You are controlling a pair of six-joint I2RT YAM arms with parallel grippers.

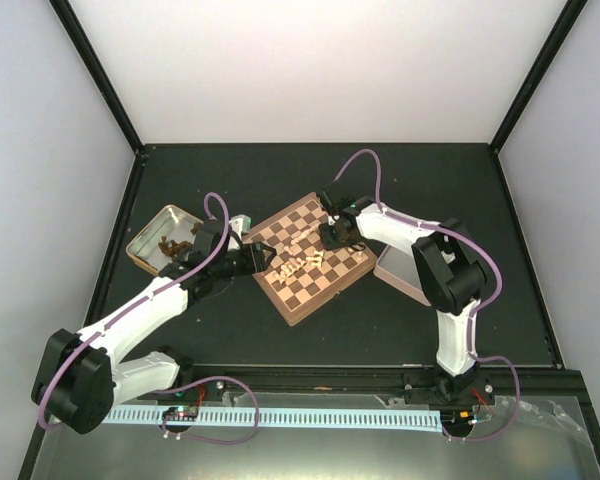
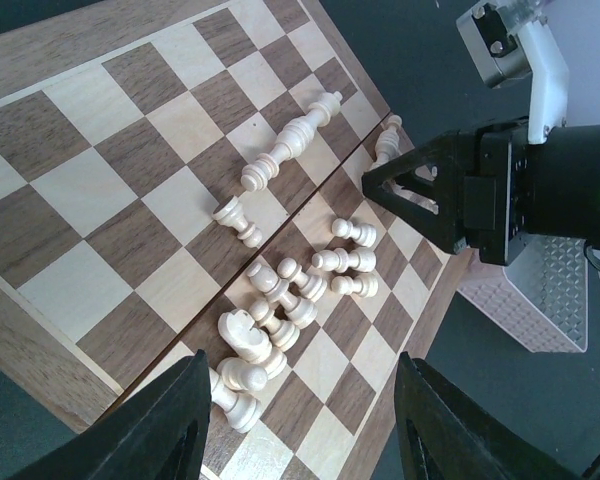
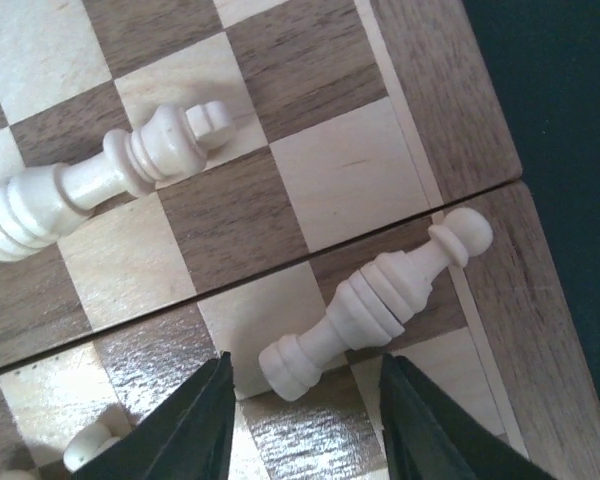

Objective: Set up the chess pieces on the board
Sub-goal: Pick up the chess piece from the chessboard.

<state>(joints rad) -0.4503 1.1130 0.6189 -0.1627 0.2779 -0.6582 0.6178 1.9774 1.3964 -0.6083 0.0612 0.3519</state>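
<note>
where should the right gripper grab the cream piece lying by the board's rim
Probably from above: pinch the toppled cream piece across its ribbed middle, jaws square to its long axis. It lies flat on the board, knob toward the rim, both long sides clear.

The overhead view looks down; both close wrist views share the board [image 2: 80, 190].

Right wrist view. The board [image 3: 435, 95] fills the frame, with dark table [image 3: 570, 150] at right. One cream piece [image 3: 375, 305] lies on its side just below the board's seam, head over the rim. Its base sits between the parted fingers [image 3: 195, 430] of the right gripper [image 3: 305, 400]. A second cream piece [image 3: 100, 180] lies toppled at upper left.
</note>
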